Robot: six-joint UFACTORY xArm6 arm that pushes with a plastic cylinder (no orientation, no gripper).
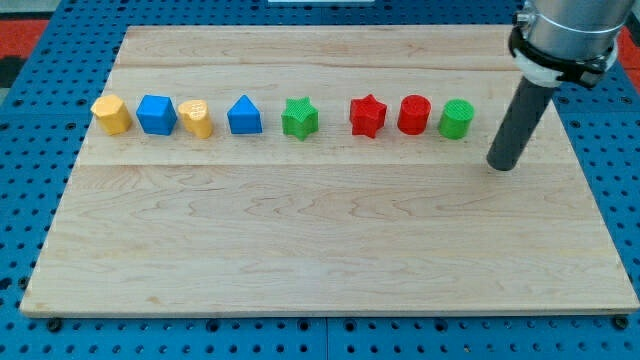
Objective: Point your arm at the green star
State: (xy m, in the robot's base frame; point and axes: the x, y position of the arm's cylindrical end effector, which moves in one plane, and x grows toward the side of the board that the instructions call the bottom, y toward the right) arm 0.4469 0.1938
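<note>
Eight blocks form a row across the wooden desk (320, 250). The green star (299, 117) sits fifth from the view's left — between a blue triangle (244, 116) and a red star (367, 116). My tip (503, 165) rests at the view's right, just beyond a green cylinder (455, 119) — well apart from the green star. The tool is a plain rod without jaws.

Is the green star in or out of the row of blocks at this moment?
In the row. The green star sits in line between the blue triangular block and the red star. My tip is far off, at the view's right.
</note>
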